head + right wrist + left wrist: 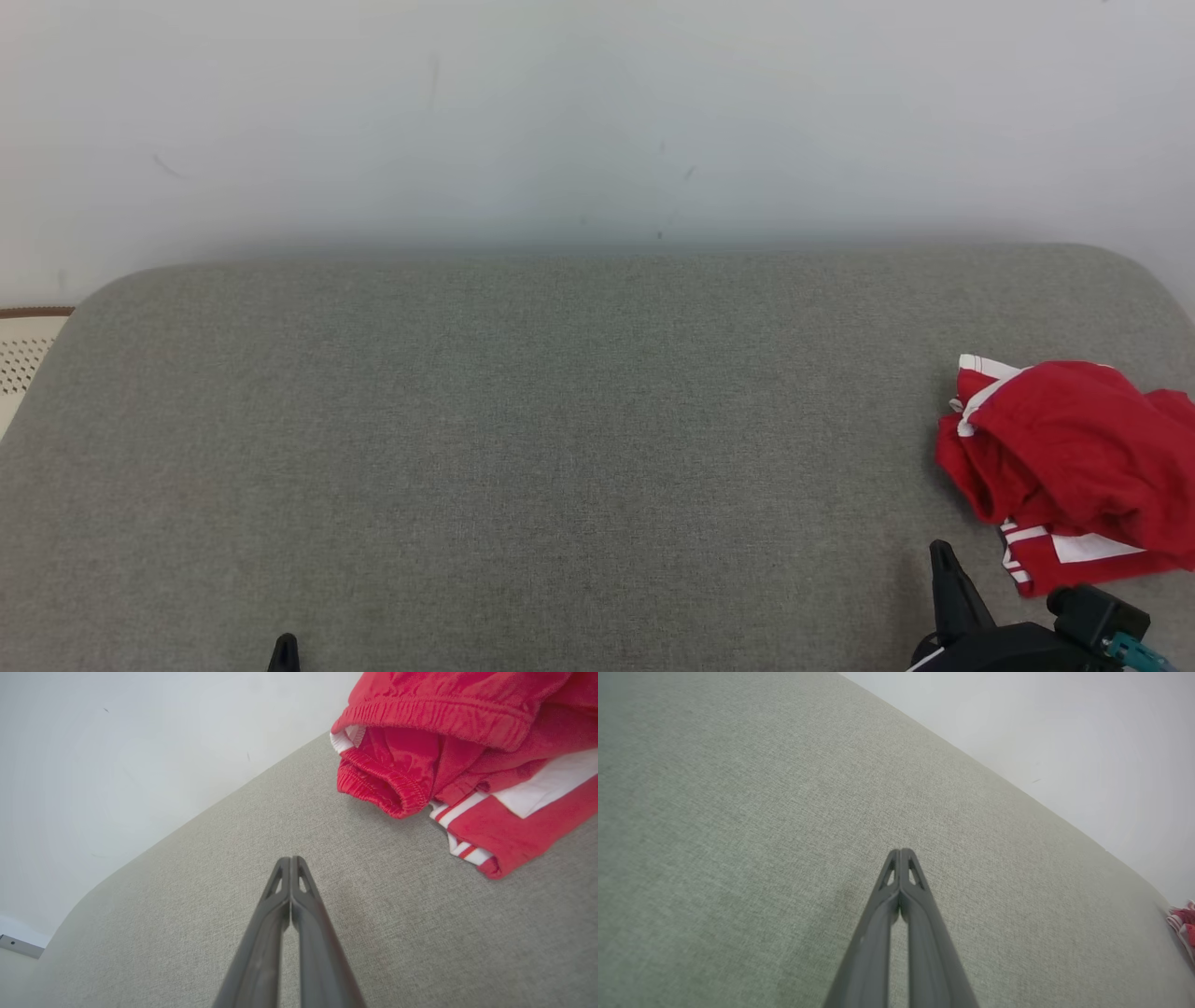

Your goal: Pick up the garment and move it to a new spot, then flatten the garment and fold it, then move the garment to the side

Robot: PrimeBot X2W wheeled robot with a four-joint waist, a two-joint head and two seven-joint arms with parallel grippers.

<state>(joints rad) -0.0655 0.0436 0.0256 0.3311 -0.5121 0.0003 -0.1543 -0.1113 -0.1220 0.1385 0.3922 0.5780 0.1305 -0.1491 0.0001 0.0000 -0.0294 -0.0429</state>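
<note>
Finds the red garment [1074,448] cut by the head view's right edge, a mere sliver at the left wrist view's edge. Finds the left pincer [284,651] cropped to one tip, right pincer [943,560] cropped at its base.

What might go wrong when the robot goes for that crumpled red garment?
1. The red garment lies bunched in folds, so a pinch may catch only one layer and lift it tangled.
2. It sits near the right side of the grey cushion; a nudge might push it off.
3. The right end effector is shut beside it; unless it opens, it will likely just shove the cloth.
</note>
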